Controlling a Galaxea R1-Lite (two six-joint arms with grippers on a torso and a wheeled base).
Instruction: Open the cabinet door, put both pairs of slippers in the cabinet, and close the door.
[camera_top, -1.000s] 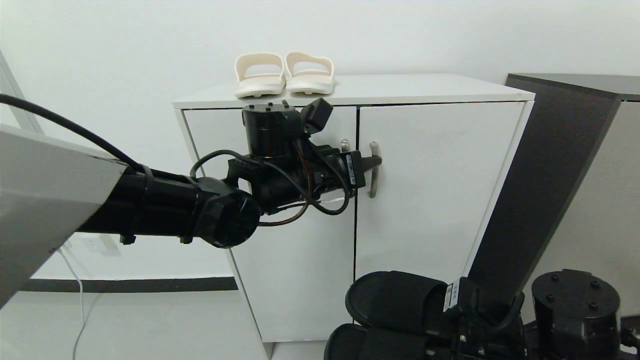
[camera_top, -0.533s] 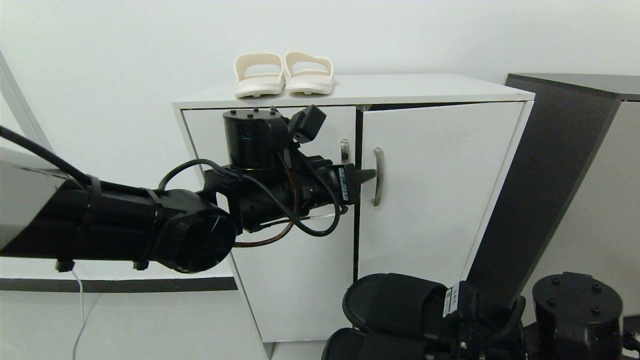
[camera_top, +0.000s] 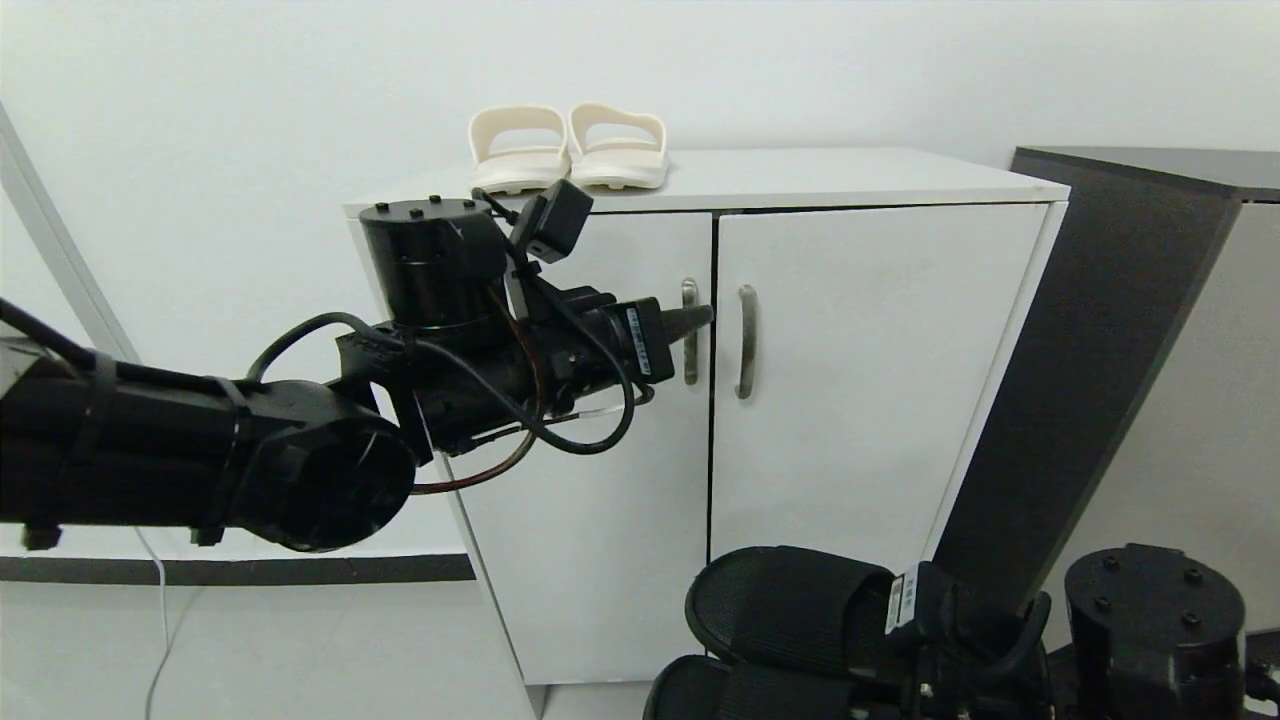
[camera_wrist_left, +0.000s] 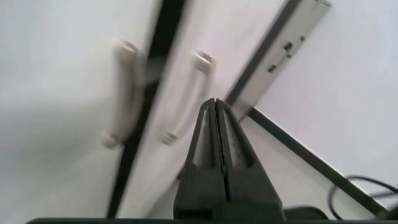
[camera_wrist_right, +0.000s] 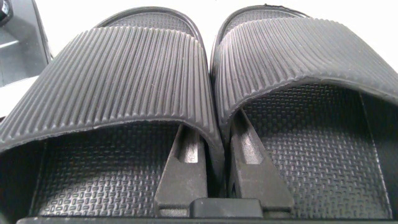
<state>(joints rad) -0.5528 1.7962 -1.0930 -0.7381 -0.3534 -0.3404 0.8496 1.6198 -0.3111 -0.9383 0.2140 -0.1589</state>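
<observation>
The white cabinet (camera_top: 880, 180) has both doors closed. My left gripper (camera_top: 706, 316) is shut and empty, its tip just in front of the left door's handle (camera_top: 689, 332) and left of the right door's handle (camera_top: 745, 342). In the left wrist view the shut left gripper (camera_wrist_left: 216, 104) points just right of the two blurred handles (camera_wrist_left: 126, 93). A cream pair of slippers (camera_top: 567, 148) sits on the cabinet top. Low in front of the right door, my right gripper (camera_wrist_right: 217, 167) is shut on the black pair of slippers (camera_top: 790, 610), pinching their adjoining inner edges (camera_wrist_right: 214, 118).
A dark, slanted cabinet (camera_top: 1130, 350) stands close on the right of the white one. The white wall with a black baseboard stripe (camera_top: 250, 568) is at the left, with a thin cable (camera_top: 160, 620) hanging to the floor.
The left gripper pulled the right door slightly ajar by its handle, then came off it and drew back leftward. The door has swung shut again. The right arm with the black slippers stayed put.
</observation>
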